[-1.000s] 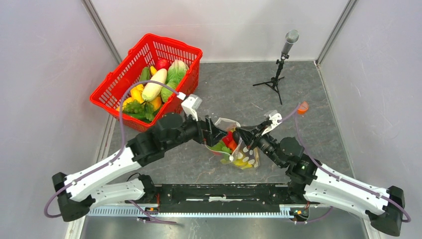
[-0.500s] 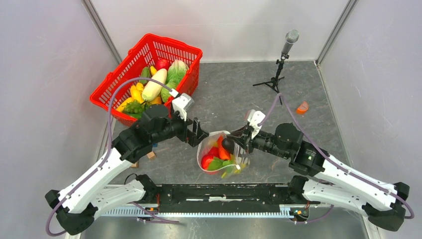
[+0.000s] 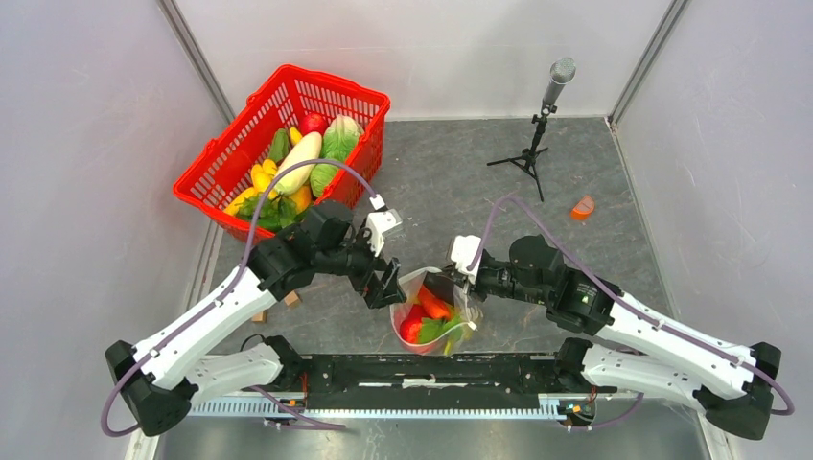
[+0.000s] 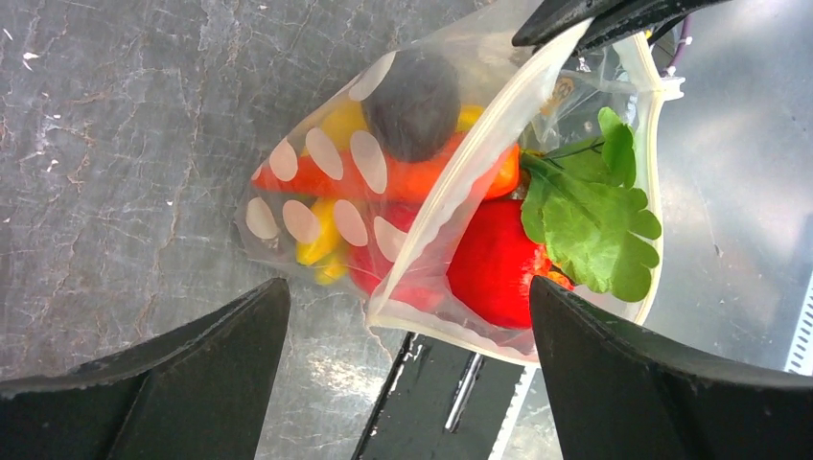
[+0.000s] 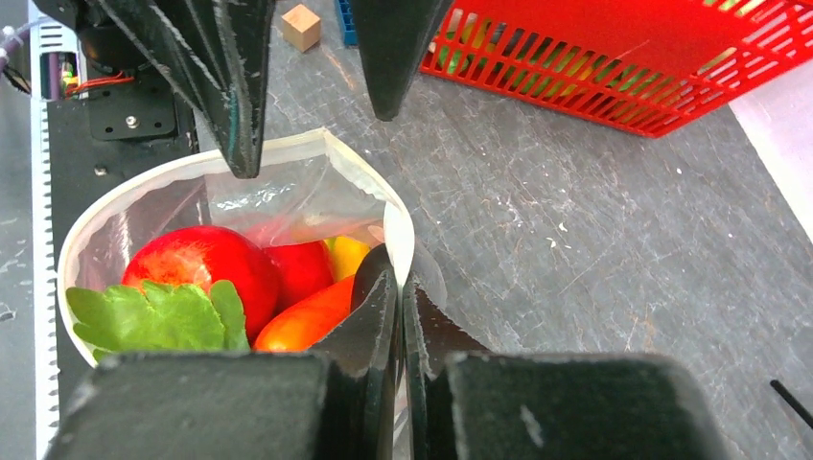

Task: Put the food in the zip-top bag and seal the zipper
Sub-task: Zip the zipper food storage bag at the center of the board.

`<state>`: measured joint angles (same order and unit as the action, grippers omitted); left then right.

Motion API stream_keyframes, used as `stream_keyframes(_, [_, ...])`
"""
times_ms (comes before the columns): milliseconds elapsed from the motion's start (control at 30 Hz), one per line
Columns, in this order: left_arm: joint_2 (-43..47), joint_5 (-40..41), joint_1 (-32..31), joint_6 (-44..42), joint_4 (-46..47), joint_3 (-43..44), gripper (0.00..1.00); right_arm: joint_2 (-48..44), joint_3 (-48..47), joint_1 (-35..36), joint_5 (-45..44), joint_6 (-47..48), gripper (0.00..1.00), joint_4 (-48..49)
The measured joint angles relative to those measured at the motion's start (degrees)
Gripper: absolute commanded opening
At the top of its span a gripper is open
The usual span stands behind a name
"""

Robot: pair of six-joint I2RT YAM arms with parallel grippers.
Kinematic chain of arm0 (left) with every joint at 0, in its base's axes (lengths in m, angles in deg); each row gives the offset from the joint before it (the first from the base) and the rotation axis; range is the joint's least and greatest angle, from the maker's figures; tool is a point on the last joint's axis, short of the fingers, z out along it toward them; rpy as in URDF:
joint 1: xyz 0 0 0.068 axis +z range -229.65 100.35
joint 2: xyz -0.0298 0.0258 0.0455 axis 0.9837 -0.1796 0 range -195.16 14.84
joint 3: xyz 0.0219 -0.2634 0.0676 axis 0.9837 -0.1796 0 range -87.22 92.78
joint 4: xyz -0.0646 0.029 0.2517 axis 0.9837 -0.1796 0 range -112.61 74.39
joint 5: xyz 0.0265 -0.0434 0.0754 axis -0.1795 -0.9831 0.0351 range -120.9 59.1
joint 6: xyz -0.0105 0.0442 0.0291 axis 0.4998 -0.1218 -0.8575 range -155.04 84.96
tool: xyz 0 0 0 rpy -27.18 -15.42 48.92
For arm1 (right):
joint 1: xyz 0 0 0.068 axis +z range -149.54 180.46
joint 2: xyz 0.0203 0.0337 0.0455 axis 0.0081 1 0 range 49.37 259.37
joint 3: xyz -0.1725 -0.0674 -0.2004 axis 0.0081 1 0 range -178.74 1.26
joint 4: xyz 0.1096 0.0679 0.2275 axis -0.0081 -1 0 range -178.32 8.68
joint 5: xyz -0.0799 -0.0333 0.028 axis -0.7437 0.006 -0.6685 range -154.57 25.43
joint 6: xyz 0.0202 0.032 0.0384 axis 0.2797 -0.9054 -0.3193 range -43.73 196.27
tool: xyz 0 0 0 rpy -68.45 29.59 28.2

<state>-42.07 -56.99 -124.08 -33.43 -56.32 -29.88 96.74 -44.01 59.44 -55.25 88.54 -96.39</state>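
The right gripper (image 3: 452, 281) is closed to a thin gap on the rim of the zip-top bag (image 3: 429, 316), pinching the plastic between both fingers and holding the mouth upward. The bag is located between the two arms, close to the near edge of the table (image 3: 460, 182). The zipper (image 5: 115, 196) is unsealed and spread into a round opening. The food (image 5: 206, 264) lies inside: a red tomato, a green leaf, an orange piece and yellow pieces. The left gripper (image 3: 386, 286) is fully spread and grips nothing; its fingers stand at the opposite side of the rim. A red basket (image 3: 337, 84) containing more toy produce stands at the far left.
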Motion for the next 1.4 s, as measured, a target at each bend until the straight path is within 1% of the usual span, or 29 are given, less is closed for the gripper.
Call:
stream_keyframes(167, [-2.1,-1.2,0.1,-1.7,-0.4,0.0,0.95,0.3,0.0,0.0,2.3,3.8,0.07,-0.5])
stream_keyframes(300, [-6.2,-3.0,0.1,-3.9,-3.0,0.2,0.83,0.3,0.0,0.0,3.6,5.7,0.07,-0.9])
stream_keyframes(467, [-10.6,-4.4,0.1,-6.3,-6.6,1.1,0.60,-0.3,0.0,0.0,4.2,7.1,0.07,-1.6])
stream_keyframes(500, [-10.8,-4.5,0.1,-6.6,-6.9,1.2,0.53,-0.4,0.0,0.0,4.2,7.2,0.07,-1.8])
stream_keyframes(600, [-10.8,-4.7,0.3,-7.3,-7.4,1.7,0.41,-0.5,0.0,0.0,4.1,7.3,0.08,-2.2])
stream_keyframes(633, [-10.8,-4.8,0.4,-7.5,-7.4,2.0,0.33,-0.5,0.0,0.0,4.1,7.3,0.08,-2.3])
stream_keyframes(667, [-10.7,-4.7,0.5,-7.5,-7.4,2.1,0.24,-0.5,0.0,0.0,4.0,7.3,0.08,-2.3])
stream_keyframes(800, [-9.5,-3.1,0.7,-7.3,-7.3,2.2,0.02,-0.5,0.0,0.0,3.5,7.1,0.10,-2.2])
stream_keyframes(967, [-6.9,2.0,0.7,-5.7,-5.5,2.2,0.02,-0.9,0.0,0.0,1.0,5.6,0.13,-2.1])
stream_keyframes(1067, [-5.1,6.3,0.7,-3.8,-3.7,2.1,0.02,-1.7,0.3,0.0,-1.6,3.8,0.20,-1.4])
stream_keyframes(1100, [-4.3,8.7,0.7,-2.7,-2.7,2.1,0.02,-2.0,0.4,0.0,-2.7,2.9,0.20,-0.9])
stream_keyframes(1133, [-4.1,9.3,0.8,-2.4,-2.4,2.1,0.02,-2.4,0.5,0.0,-4.0,2.0,0.20,-0.5])
stream_keyframes(1167, [-3.7,11.2,0.9,-1.7,-1.9,2.1,0.02,-2.8,0.5,0.0,-5.1,1.3,0.27,0.0])
stream_keyframes(1200, [-3.5,13.0,0.9,-1.0,-1.5,2.1,0.02,-3.1,0.7,0.0,-6.5,0.4,0.36,0.4])
stream_keyframes(1233, [-3.4,14.8,1.0,-0.5,-1.1,2.1,0.02,-3.6,1.0,0.0,-7.9,-0.8,0.39,0.9])
stream_keyframes(1300, [-3.4,18.0,1.3,0.7,-0.5,2.1,0.02,-4.9,1.6,0.0,-11.3,-3.0,0.55,1.3])
stream_keyframes(1333, [-3.4,19.1,1.4,1.1,-0.5,2.1,0.02,-5.5,1.9,0.0,-12.4,-3.8,0.58,1.3])
stream_keyframes(1400, [-3.5,21.6,1.9,2.3,-0.2,2.1,0.02,-7.0,2.5,-0.1,-14.2,-5.8,0.60,1.2])
